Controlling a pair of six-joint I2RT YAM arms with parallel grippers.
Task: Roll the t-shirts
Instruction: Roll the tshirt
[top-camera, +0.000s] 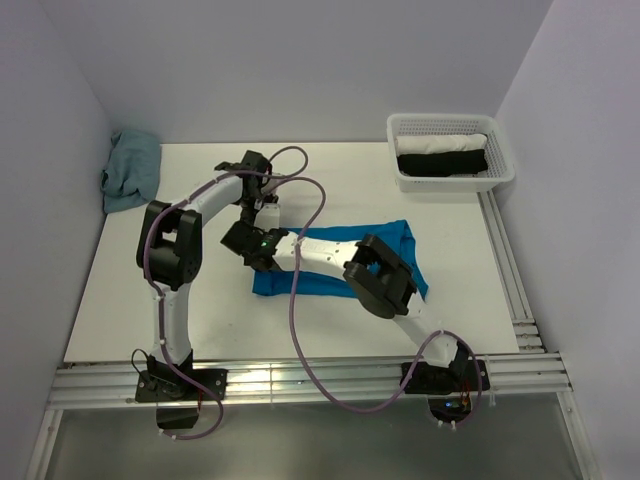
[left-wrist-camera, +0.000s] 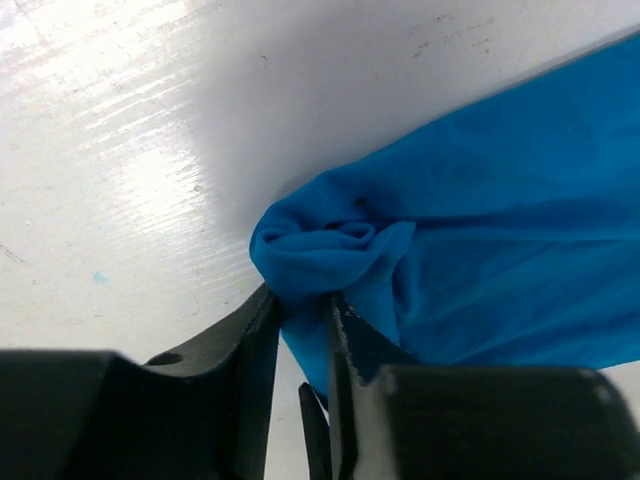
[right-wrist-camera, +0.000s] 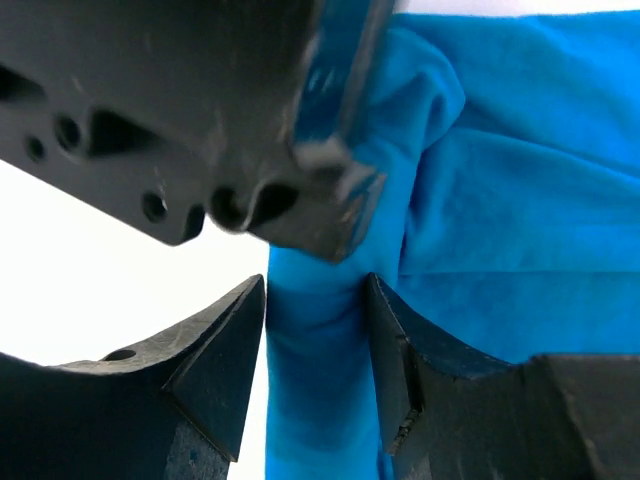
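A bright turquoise-blue t-shirt (top-camera: 345, 262) lies folded into a band on the white table, mid-centre. Both grippers meet at its left end. My left gripper (top-camera: 265, 222) comes down from the back and is slightly open around the bunched, partly rolled edge of the tee (left-wrist-camera: 330, 245), with fabric between its fingers (left-wrist-camera: 302, 295). My right gripper (top-camera: 252, 250) reaches across the tee from the right. Its jaws (right-wrist-camera: 315, 290) are closing on a thick fold of the tee (right-wrist-camera: 480, 200), just below the left gripper's fingers (right-wrist-camera: 335, 205).
A white mesh basket (top-camera: 503, 160) at the back right holds a rolled white shirt (top-camera: 442, 143) and a rolled black one (top-camera: 440, 163). A crumpled grey-teal cloth (top-camera: 131, 170) lies at the back left corner. Metal rails (top-camera: 505, 270) run along the right and near edges.
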